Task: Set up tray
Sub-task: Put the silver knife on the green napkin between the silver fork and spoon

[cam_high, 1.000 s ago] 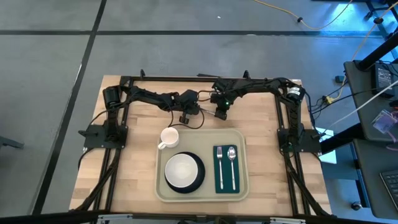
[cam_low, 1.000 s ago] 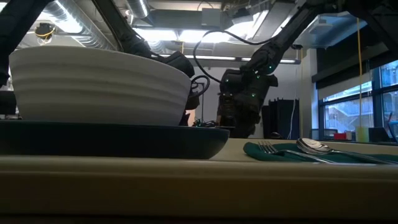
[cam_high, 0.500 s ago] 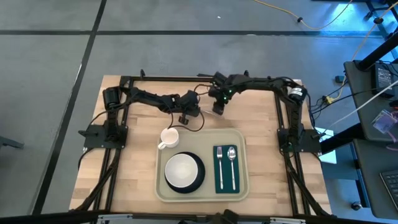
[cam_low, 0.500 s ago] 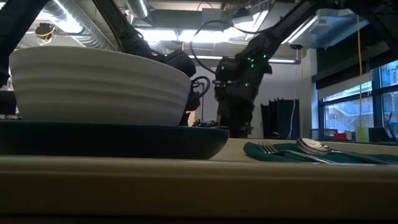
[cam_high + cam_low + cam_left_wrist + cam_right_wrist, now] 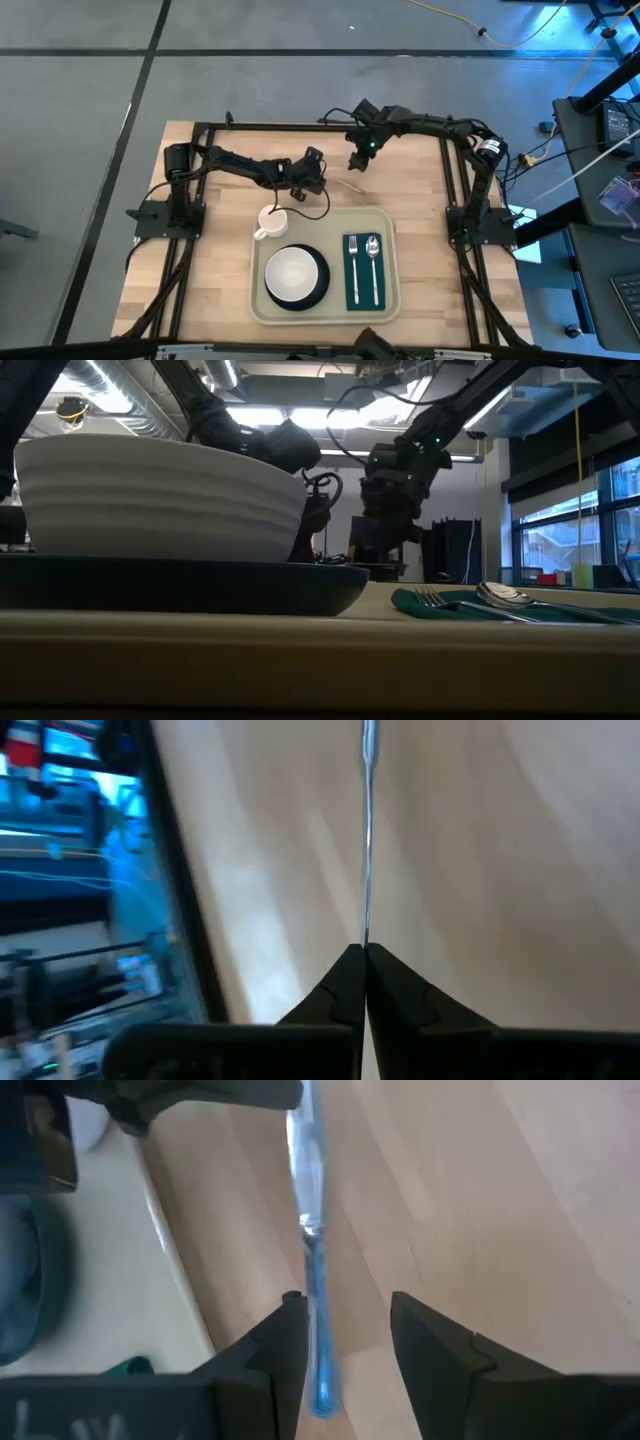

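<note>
While the left pincer [image 5: 362, 952] is clamped shut on one end of a thin silver metal knife [image 5: 368, 830] above the pale wooden counter [image 5: 210, 260], the right pincer [image 5: 340, 1320] stands apart, fingers open, the knife's other end lying free below them. Large pale beige rectangular plastic tray [image 5: 390, 300] sits at counter centre, near side, carrying white bowl [image 5: 293, 273] on dark plate [image 5: 322, 281], dark green napkin [image 5: 352, 297] with fork [image 5: 353, 262] and spoon [image 5: 373, 258]. White mug [image 5: 272, 221] at its far-left corner.

pale beige rimmed tray [image 5: 390, 262] lies flat on the table's near half.
</note>
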`<state>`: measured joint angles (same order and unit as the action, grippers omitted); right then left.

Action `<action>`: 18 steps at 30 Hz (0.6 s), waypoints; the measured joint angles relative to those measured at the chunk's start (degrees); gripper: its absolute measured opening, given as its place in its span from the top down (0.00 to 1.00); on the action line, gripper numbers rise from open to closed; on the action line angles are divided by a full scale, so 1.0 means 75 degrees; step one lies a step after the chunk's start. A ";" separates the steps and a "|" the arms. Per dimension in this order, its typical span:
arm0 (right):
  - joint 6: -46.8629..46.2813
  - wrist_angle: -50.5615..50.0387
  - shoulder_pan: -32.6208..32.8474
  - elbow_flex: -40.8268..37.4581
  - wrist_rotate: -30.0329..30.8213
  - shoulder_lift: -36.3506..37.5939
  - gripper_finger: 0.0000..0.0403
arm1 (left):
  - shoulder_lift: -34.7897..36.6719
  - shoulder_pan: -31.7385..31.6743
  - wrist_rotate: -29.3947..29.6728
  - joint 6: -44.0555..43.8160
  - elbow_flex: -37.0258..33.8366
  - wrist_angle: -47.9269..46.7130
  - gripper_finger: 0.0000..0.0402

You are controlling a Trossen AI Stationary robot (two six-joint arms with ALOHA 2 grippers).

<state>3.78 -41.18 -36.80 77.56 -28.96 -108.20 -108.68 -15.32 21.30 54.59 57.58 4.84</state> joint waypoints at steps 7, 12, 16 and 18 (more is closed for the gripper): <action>0.0335 -0.0122 -0.0081 0.0000 -0.0729 0.0000 0.64 | 0.0016 0.0347 0.1253 0.1313 0.0009 0.0918 1.00; 0.0701 -0.0243 -0.0334 0.0003 -0.1934 0.0000 0.64 | 0.0029 0.0631 0.1632 0.2098 0.0016 0.1690 1.00; 0.0739 -0.0287 -0.0498 0.0006 -0.2193 0.0027 0.64 | 0.0253 0.0838 0.1646 0.2467 0.0023 0.1977 1.00; 0.0748 -0.0281 -0.0566 0.0006 -0.1992 0.0113 0.64 | 0.0415 0.0916 0.1609 0.2481 0.0023 0.1875 1.00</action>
<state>9.39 -43.29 -41.04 77.60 -43.90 -107.35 -105.57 -8.44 33.36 73.20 57.76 18.91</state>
